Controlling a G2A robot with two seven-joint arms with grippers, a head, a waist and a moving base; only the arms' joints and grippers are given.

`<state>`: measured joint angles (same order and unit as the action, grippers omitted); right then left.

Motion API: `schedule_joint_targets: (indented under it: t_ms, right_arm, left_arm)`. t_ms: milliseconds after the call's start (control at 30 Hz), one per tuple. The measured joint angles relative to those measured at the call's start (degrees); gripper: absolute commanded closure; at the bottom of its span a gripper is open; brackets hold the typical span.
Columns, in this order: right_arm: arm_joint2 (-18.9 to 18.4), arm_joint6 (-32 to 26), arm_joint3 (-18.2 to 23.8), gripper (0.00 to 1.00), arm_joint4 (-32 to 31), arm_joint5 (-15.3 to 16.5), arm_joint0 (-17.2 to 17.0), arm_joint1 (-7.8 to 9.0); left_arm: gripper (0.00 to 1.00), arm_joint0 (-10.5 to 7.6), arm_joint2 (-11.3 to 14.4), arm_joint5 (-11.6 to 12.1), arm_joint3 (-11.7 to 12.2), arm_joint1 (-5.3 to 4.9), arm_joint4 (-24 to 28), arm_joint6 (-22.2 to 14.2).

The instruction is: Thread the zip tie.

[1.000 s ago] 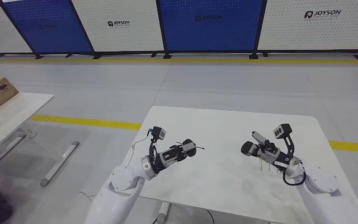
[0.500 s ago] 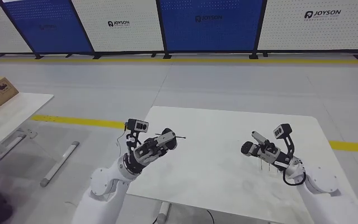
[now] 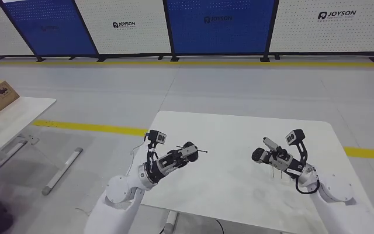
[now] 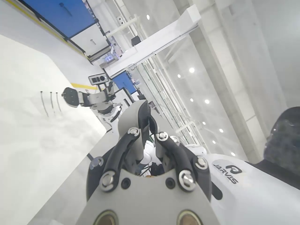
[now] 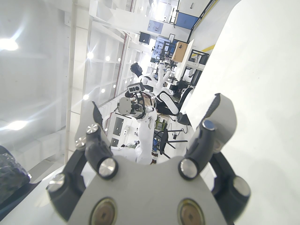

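My left gripper (image 3: 191, 150) hovers over the left part of the white table (image 3: 234, 181), shut on a thin black zip tie (image 3: 202, 152) whose end pokes out toward the right arm. In the left wrist view its fingers (image 4: 131, 120) are pressed together. My right gripper (image 3: 259, 154) hangs above the table's right part, facing the left one. In the right wrist view the right gripper (image 5: 157, 108) is open with nothing between its fingers, and the left gripper (image 5: 125, 105) shows farther off.
Three spare black zip ties (image 4: 50, 101) lie side by side on the table below the right gripper (image 4: 70, 97), and they show faintly as the spare zip ties (image 3: 273, 172) from above. Blue and white panels (image 3: 219, 26) stand far behind.
The left arm swung left and back with the zip tie, then came partway back to the right. The right arm has not moved.
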<state>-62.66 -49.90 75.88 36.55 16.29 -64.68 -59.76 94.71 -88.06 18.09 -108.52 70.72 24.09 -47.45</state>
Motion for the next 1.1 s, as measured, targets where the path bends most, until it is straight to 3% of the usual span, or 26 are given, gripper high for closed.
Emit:
schedule_joint_targets:
  t_ms: [267, 533, 700, 867, 1100]
  right_arm:
    - [0.0, 0.0, 0.0, 0.0, 0.0, 0.0, 0.0, 0.0]
    - [0.0, 0.0, 0.0, 0.0, 0.0, 0.0, 0.0, 0.0]
    - [0.0, 0.0, 0.0, 0.0, 0.0, 0.0, 0.0, 0.0]
    - [0.0, 0.0, 0.0, 0.0, 0.0, 0.0, 0.0, 0.0]
    - [0.0, 0.0, 0.0, 0.0, 0.0, 0.0, 0.0, 0.0]
  left_arm:
    - [1.0, -2.49, 4.7, -2.4, 6.0, -0.23, -5.7, 0.8]
    - [1.0, -5.31, 8.7, -3.0, 12.3, -0.33, -9.2, 2.7]
    - [1.0, -6.53, 11.2, -2.0, 15.4, -0.29, -13.1, 6.1]
    - [1.0, -8.04, 13.5, -1.9, 17.7, -0.18, -14.2, 8.1]
    - [1.0, -8.29, 13.9, -1.6, 17.9, -0.16, -13.3, 8.3]
